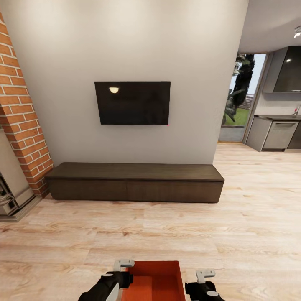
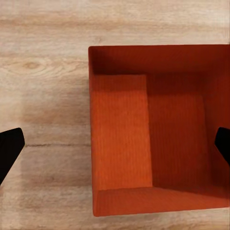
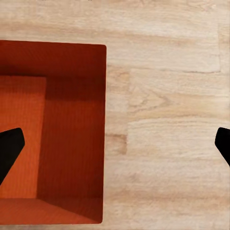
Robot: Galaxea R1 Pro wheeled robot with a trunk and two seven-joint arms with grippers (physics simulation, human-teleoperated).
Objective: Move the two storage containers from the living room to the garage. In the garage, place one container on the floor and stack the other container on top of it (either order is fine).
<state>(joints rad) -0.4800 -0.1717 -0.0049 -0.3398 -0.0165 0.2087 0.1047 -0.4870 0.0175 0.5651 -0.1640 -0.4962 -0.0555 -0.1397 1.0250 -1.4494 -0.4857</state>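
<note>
Between your two grippers, low at the near edge of the head view, sits one orange-red storage container (image 1: 156,280) on the light wood-plank floor (image 1: 234,234) of the living room, with the long dark cabinet (image 1: 133,184) and wall TV (image 1: 132,103) ahead and the brick column (image 1: 23,113) off to your left. Your left gripper (image 2: 115,146) hangs over it with jaws spread wide, one fingertip (image 2: 8,151) outside the left wall, the other just inside it. Your right gripper (image 3: 115,148) is likewise spread, straddling the box's right wall. Neither holds anything. The box looks light and rigid but thin-walled, probably slick, so pinch a wall near its middle from each side rather than a corner. Inside it is bare, showing nothing but fine ribbing and shadow. I see one container from this spot.
</note>
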